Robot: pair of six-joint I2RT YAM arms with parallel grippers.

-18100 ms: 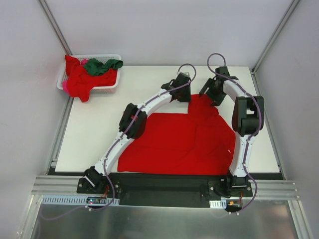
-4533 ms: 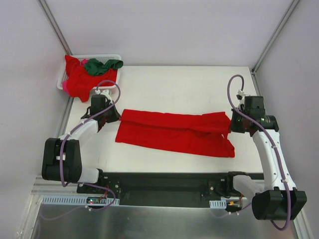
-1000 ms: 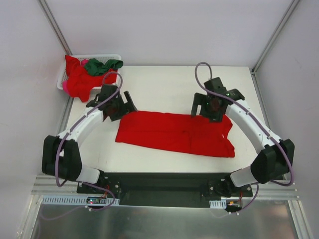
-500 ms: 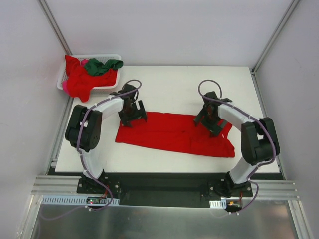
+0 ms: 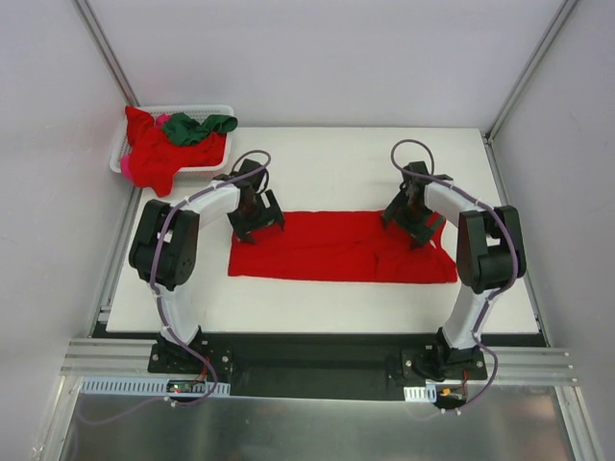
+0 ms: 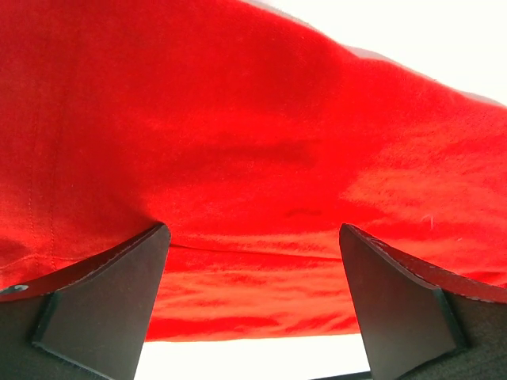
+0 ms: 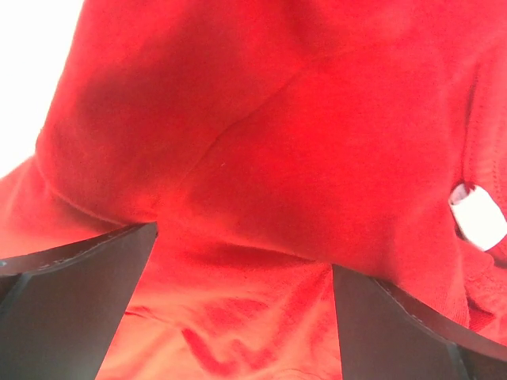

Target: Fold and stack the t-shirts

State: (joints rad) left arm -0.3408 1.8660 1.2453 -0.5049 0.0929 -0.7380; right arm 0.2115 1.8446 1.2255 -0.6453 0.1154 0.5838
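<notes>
Both arms are down on the red t-shirt (image 5: 336, 257), jaws spread wide.
Your left gripper (image 5: 256, 223) sits at the strip's far-left corner and your right gripper (image 5: 415, 223) near its far-right end. Each has its fingers wide apart with red cloth lying between them. The shirt lies as a long folded band across the middle of the table (image 5: 336, 163). The basket (image 5: 223, 109) at the far-left corner holds a red heap (image 5: 154, 158) and the dark green t-shirt (image 5: 197, 127).
</notes>
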